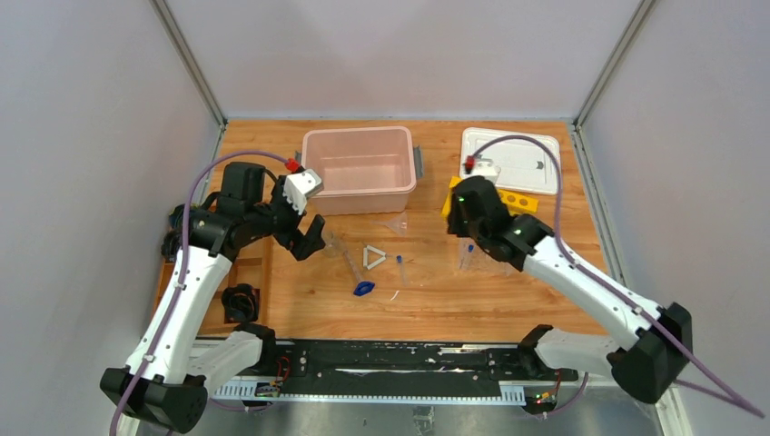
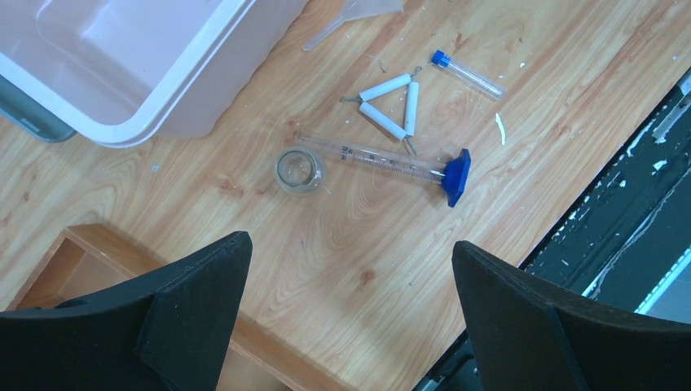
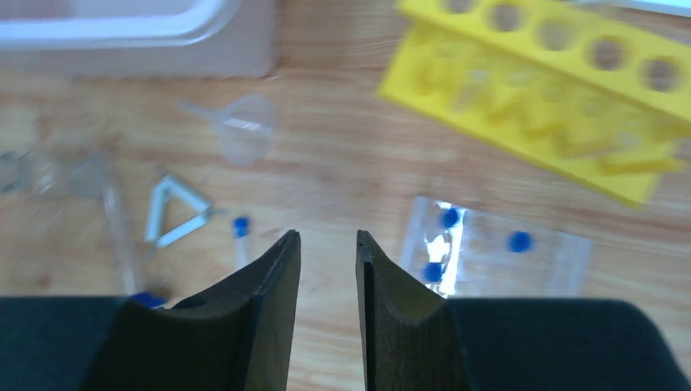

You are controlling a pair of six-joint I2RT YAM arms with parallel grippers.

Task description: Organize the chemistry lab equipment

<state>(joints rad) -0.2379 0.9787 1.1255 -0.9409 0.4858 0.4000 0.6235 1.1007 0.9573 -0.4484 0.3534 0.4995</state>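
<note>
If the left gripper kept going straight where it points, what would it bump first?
Most likely the bare wooden table. The left gripper is open with nothing between its fingers; the little beaker and blue-footed tube lie farther on. Depth is unclear.

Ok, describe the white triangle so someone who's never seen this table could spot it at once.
Start at the pink bin on the far side and come toward the near edge. On the table in front of it lies the white triangle, between a clear cylinder with a blue foot and a loose blue-capped tube. It alone is three white bars forming an open frame.
</note>
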